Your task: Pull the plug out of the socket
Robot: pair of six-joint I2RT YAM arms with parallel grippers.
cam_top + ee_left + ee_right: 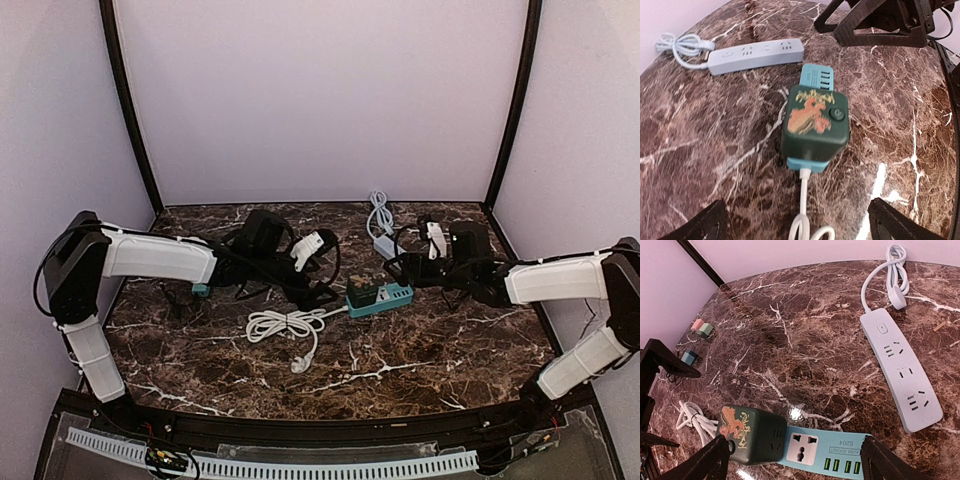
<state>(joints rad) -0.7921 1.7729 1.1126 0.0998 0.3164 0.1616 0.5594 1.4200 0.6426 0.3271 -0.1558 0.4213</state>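
Now, left gripper (pixel 800 226) and right gripper (pixel 797 460) gape; rigid plug (pixel 814 125), probably snug in strip (pixel 840 452), wants a side pinch.

Soft, even light, faint shadows; white glare on the glossy dark marble counter (pixel 796 413); wrist views bow at edges.

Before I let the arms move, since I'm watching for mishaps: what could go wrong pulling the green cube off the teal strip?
1. Neither the left gripper nor the right gripper holds the teal strip; it may lift with the green cube.
2. The grey strip lies close by and could get knocked.
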